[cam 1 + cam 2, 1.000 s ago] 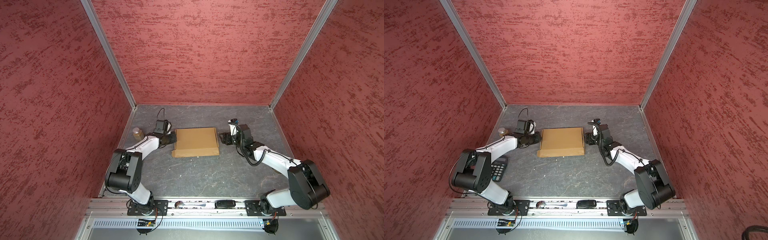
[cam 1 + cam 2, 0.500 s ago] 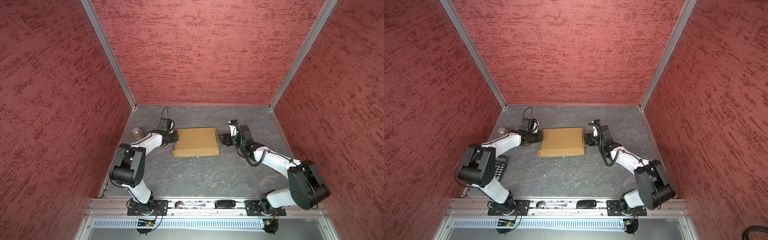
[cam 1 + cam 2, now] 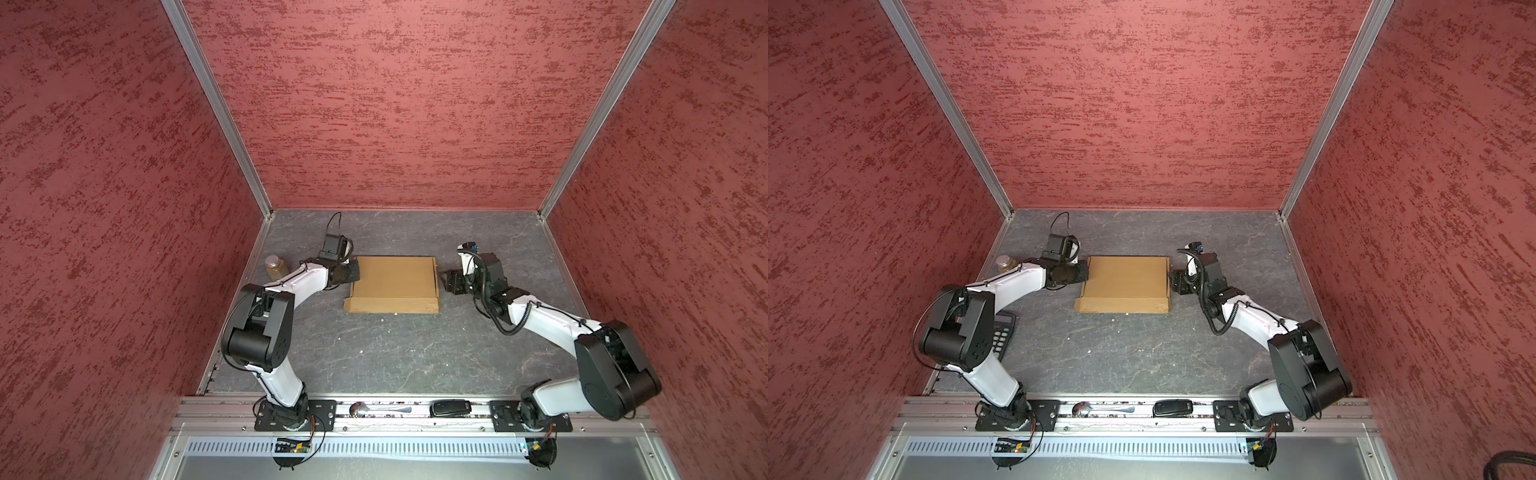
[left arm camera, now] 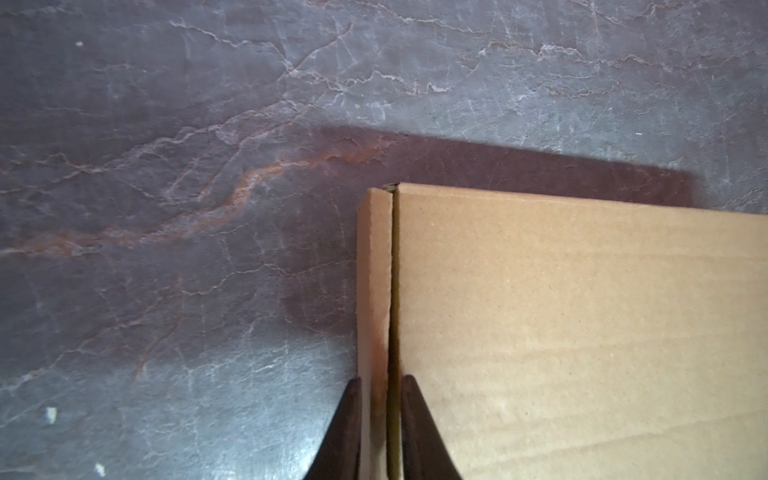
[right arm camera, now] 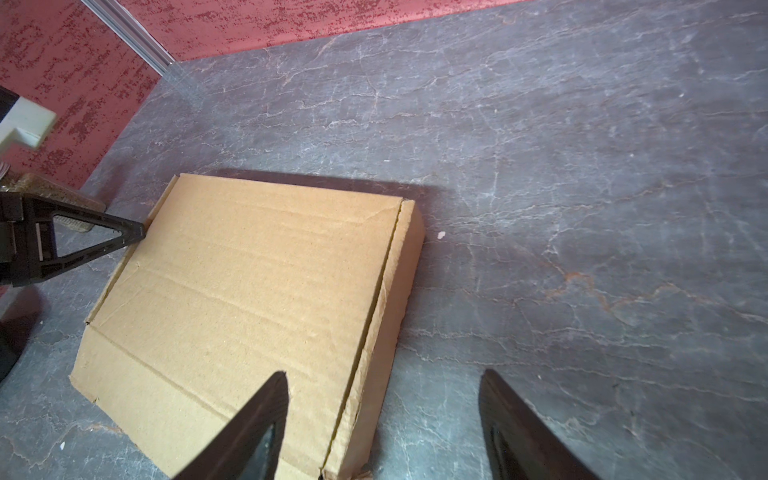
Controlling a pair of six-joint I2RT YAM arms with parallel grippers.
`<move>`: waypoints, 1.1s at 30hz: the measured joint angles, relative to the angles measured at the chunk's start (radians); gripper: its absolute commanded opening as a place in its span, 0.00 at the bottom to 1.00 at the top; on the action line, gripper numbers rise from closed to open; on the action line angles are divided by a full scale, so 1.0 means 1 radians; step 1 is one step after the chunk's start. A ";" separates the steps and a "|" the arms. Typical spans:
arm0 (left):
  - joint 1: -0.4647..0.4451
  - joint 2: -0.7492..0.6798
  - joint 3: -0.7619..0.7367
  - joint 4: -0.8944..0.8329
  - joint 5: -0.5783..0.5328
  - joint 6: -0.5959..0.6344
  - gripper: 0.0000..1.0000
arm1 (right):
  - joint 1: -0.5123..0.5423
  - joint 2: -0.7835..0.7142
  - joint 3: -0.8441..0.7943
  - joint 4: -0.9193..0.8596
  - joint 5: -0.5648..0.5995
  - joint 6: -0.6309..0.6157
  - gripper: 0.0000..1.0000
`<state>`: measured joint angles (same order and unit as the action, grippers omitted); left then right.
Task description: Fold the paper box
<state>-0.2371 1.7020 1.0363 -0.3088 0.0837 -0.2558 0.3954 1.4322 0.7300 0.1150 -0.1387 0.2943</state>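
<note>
Evidently closed, the box [image 3: 395,282] lay flat mid-worktop [image 3: 395,361], between the two arms. Left claw [image 4: 380,380] stood narrow, fingers [image 4: 345,424] astride the side wall [image 4: 374,270] at the box's left edge; whether they pinched it could not be told. Right claw [image 5: 384,374] gaped wide just beside the right edge, holding nothing. Judgement: the step was seating that wall against the lid [image 4: 561,311]. It would go best with a light squeeze along the crease, the other claw bracing the far edge so the box would not slide. Material: tan corrugated board, matte, faint flute ridges, crisp straight seams. Worktop: slate-like, grey, veined, slightly glossy.
</note>
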 measured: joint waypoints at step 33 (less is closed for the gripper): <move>-0.007 -0.014 -0.002 -0.043 -0.061 0.003 0.18 | -0.005 0.003 0.000 0.038 -0.026 0.022 0.73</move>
<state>-0.2443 1.6878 1.0348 -0.3519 0.0231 -0.2523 0.3908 1.4349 0.7296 0.1532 -0.1650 0.3161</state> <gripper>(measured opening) 0.187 0.728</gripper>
